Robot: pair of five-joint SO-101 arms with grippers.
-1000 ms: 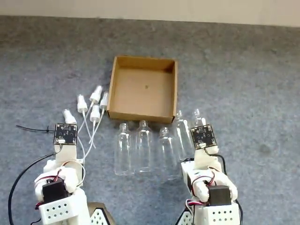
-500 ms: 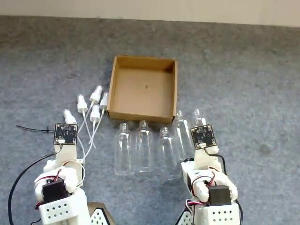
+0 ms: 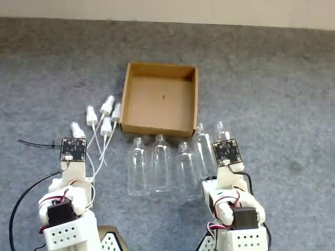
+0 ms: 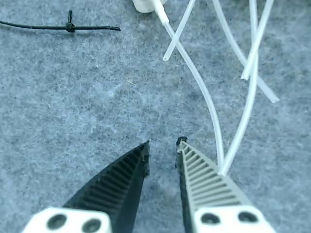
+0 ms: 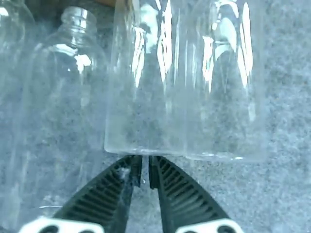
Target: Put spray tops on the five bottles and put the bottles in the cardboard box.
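Since none of the five clear plastic bottles carries a top yet, they lie side by side on the grey felt-like worktop, necks toward the open brown cardboard box; the five white spray tops with thin dip tubes cluster at the box's left side, within the left arm's reach; the left hand hovers beside those tubes, jaws slightly parted, empty; the right hand sits at the bottle bases, jaws nearly closed on nothing; bottles crowd tightly, so room between them looks scant, while bare worktop opens rightward.
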